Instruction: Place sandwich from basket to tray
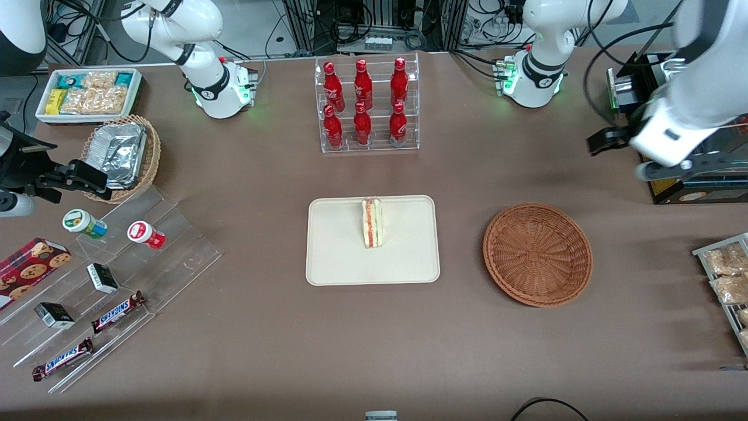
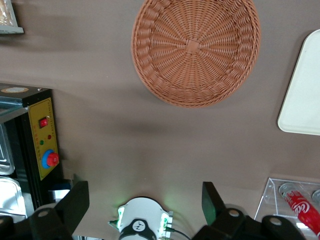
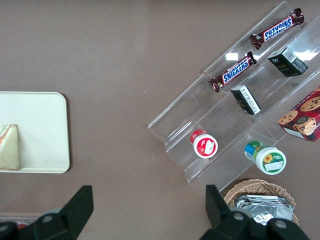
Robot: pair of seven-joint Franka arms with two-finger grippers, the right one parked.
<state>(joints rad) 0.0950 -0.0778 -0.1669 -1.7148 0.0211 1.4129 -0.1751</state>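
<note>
sandwich (image 1: 372, 223) on tray (image 1: 333, 257) | basket (image 1: 537, 254) | hand (image 2: 145, 200) open, partly cropped

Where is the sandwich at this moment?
The sandwich stands on the tray, in its half nearer the bottle rack. The basket beside the tray holds nothing, and the gripper, open, hangs toward the working arm's end.

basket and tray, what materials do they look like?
Basket: woven wicker, reddish-brown, matte; radial strands show. Tray: smooth cream, likely plastic or pulp, low rim, holds the sandwich. Tool open, high above the table near the basket.
</note>
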